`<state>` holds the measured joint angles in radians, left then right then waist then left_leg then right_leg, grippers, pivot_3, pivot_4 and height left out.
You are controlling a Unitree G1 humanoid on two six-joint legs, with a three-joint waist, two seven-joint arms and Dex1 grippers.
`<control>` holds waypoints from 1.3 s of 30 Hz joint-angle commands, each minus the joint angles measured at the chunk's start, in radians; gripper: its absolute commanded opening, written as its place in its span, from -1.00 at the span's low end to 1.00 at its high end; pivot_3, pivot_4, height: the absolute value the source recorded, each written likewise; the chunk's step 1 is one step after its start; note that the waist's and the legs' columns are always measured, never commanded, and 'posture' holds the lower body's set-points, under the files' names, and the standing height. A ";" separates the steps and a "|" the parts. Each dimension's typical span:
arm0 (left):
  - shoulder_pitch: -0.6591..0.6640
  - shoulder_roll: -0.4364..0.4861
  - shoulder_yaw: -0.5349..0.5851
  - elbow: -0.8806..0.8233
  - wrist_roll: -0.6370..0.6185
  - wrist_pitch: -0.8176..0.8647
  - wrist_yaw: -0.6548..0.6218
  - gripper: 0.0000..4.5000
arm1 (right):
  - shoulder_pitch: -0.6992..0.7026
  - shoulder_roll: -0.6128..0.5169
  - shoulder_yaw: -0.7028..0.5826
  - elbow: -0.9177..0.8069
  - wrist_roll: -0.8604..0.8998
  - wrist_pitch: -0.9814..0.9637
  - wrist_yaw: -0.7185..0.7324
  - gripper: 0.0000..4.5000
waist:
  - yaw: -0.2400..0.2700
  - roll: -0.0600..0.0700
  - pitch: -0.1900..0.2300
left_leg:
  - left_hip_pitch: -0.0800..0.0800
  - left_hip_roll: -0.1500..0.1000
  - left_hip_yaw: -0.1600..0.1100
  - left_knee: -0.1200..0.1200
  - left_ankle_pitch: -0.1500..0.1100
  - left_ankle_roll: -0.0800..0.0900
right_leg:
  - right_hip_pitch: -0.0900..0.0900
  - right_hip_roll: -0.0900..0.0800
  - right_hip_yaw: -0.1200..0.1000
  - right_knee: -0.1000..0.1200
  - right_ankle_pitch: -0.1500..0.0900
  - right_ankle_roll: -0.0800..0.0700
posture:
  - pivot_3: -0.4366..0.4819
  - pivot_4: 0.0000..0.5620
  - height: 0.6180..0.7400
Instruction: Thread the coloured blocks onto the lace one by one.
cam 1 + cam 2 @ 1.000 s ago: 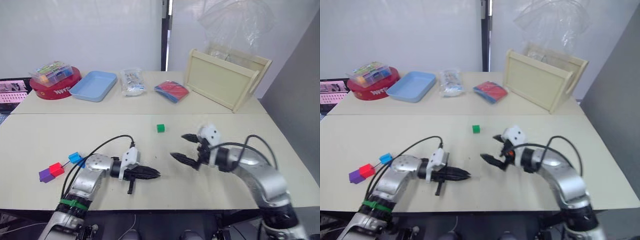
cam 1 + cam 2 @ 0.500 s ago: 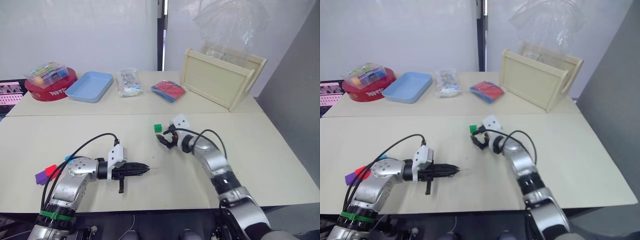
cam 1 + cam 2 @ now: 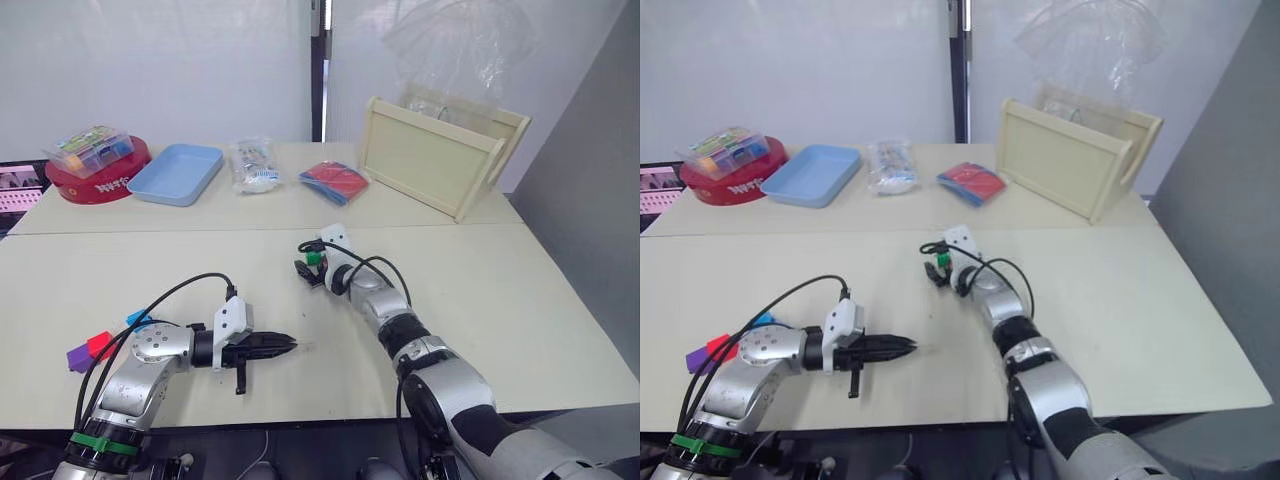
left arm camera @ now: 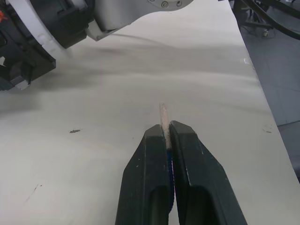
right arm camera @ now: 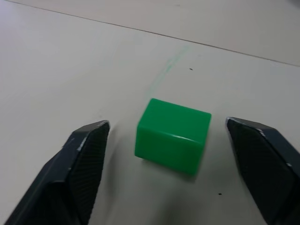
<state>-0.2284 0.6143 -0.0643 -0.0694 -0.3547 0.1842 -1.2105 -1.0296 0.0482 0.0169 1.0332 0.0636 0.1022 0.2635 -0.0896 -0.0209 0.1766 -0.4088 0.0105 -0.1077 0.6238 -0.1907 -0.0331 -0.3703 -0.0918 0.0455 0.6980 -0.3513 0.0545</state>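
The right gripper [image 5: 164, 154] stands with its fingers spread wide, the green cube [image 5: 172, 135] sitting on the table [image 3: 520, 300] squarely between them and touching neither. The cube looks like hard, smooth plastic, light and rigid, so it should take a firm pinch without deforming but could skid or twist out if caught on an edge; the flat opposite faces now facing each fingertip look like the place to close on, leaving the hole faces free, though no hole is visible from here. The left gripper [image 4: 165, 129] is clamped on the lace [image 4: 163, 114], only the short pale stiff tip poking out past the fingertips, pointing toward the right arm. The red, purple and light blue cubes [image 3: 100, 344] lie behind the left arm, well away from the right gripper
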 commanded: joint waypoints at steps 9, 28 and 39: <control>-0.007 0.002 -0.012 -0.025 -0.008 0.002 0.010 -1.00 | 0.079 0.005 -0.037 -0.234 0.037 0.026 0.047 -0.47 | -0.008 0.000 0.000 | 0.001 0.001 0.000 -0.001 0.000 0.000 | 0.000 0.001 0.000 0.002 0.000 0.000 | -0.05 -0.47 1.00; -0.113 -0.068 -0.053 0.093 -0.032 -0.011 -0.067 -1.00 | 0.920 -0.212 -0.054 -1.706 0.227 0.970 0.060 -0.47 | 0.033 0.001 -0.001 | -0.004 0.001 0.000 0.001 -0.001 0.002 | 0.000 0.001 0.000 -0.004 0.000 0.000 | -0.05 -0.47 1.00; -0.116 -0.072 -0.059 0.117 -0.024 -0.027 -0.083 -1.00 | 0.901 -0.102 -0.118 -1.863 0.290 1.240 -0.056 0.15 | 0.029 0.001 -0.001 | -0.003 -0.001 0.001 0.001 -0.001 0.002 | 0.000 0.000 0.001 -0.005 0.000 0.000 | -0.05 -0.47 1.00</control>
<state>-0.3346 0.5446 -0.1305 0.0571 -0.3659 0.1777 -1.2854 -0.1018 -0.0635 -0.0641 -0.7690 0.3102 1.3204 0.1956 -0.0608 -0.0199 0.1760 -0.4112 0.0098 -0.1069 0.6247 -0.1919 -0.0312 -0.3699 -0.0919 0.0469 0.6929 -0.3513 0.0546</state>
